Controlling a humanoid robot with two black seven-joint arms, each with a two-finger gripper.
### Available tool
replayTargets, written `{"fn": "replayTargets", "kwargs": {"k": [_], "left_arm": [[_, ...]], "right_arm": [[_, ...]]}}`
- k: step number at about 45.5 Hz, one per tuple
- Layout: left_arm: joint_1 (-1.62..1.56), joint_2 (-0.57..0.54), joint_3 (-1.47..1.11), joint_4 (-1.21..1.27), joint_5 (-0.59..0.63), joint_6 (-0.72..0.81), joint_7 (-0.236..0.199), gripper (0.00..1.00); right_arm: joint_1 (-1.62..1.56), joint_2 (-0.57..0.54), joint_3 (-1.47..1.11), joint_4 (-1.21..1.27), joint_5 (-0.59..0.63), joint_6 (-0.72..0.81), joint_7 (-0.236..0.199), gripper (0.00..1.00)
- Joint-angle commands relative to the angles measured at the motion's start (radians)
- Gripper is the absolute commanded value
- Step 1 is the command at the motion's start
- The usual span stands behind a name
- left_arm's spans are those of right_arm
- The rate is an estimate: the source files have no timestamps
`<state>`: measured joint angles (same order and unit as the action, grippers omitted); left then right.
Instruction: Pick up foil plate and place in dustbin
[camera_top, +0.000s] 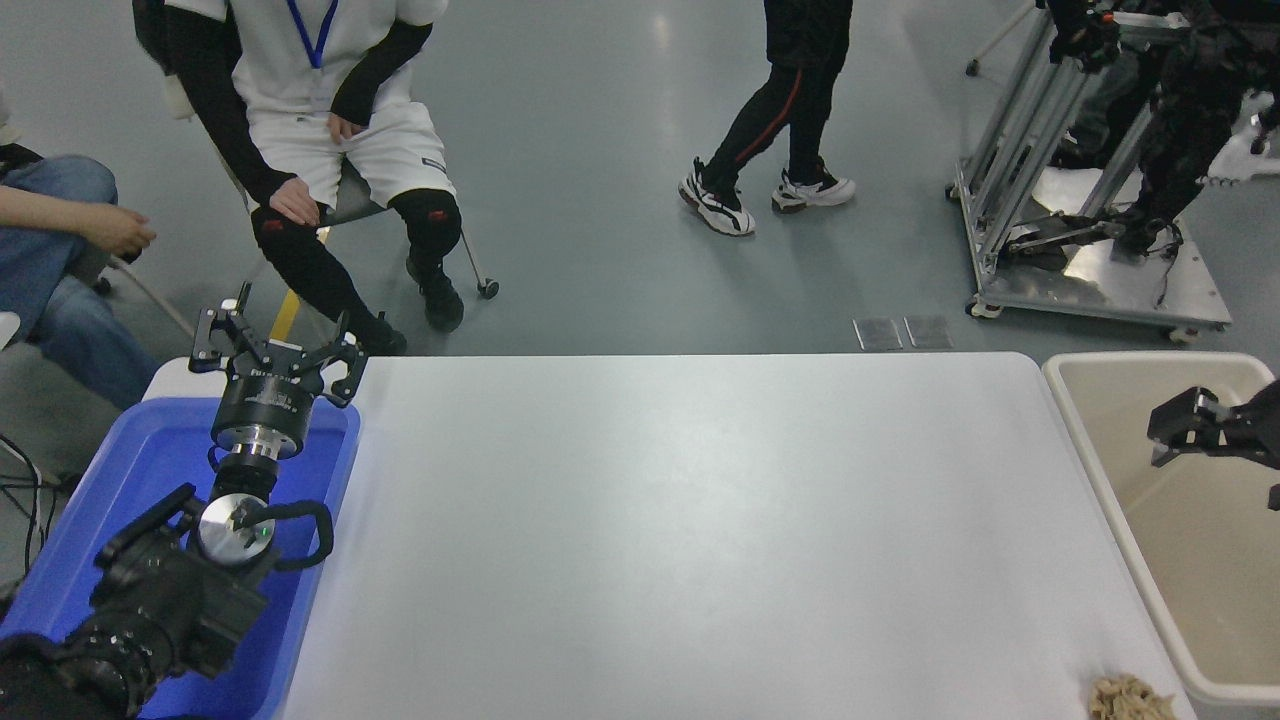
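The foil plate is nowhere in view. At the table's right end stands the beige dustbin (1092, 452), and what shows of its inside is bare. My right gripper (1178, 428) reaches in from the right edge and hovers over the bin's far half, open, with nothing between its fingers. My left gripper (276, 345) is parked at the lower left above the far end of a blue tub, fingers spread open and empty.
The blue plastic tub (140, 460) lies under the left arm. A small tan fibrous clump (1130, 697) sits at the table's near right corner beside the bin. Two people sit at the far left; another person walks past a wheeled metal frame (1100, 280) behind the table.
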<state>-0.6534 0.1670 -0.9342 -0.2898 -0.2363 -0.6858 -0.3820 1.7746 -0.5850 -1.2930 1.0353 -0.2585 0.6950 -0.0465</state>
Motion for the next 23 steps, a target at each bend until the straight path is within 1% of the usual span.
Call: {"fn": "replayTargets", "kwargs": {"k": [1, 7, 12, 23], "left_arm": [[0.0, -0.001, 0.0, 0.0, 0.0, 0.0, 0.0, 0.99], [0.0, 0.0, 0.0, 0.0, 0.0, 0.0, 0.0, 0.99], [0.0, 0.0, 0.0, 0.0, 0.0, 0.0, 0.0, 0.99], [0.0, 0.0, 0.0, 0.0, 0.0, 0.0, 0.0, 0.99]], "right_arm": [[0.149, 0.186, -0.063, 0.031, -0.074, 0.09, -0.001, 1.0], [0.232, 0.232, -0.043, 0.035, -0.064, 0.09, 0.0, 1.0], [0.285, 0.243, 0.012, 0.035, -0.056, 0.09, 0.002, 1.0], [0.295, 0.289, 0.095, 0.035, -0.054, 0.09, 0.002, 1.0]]}}
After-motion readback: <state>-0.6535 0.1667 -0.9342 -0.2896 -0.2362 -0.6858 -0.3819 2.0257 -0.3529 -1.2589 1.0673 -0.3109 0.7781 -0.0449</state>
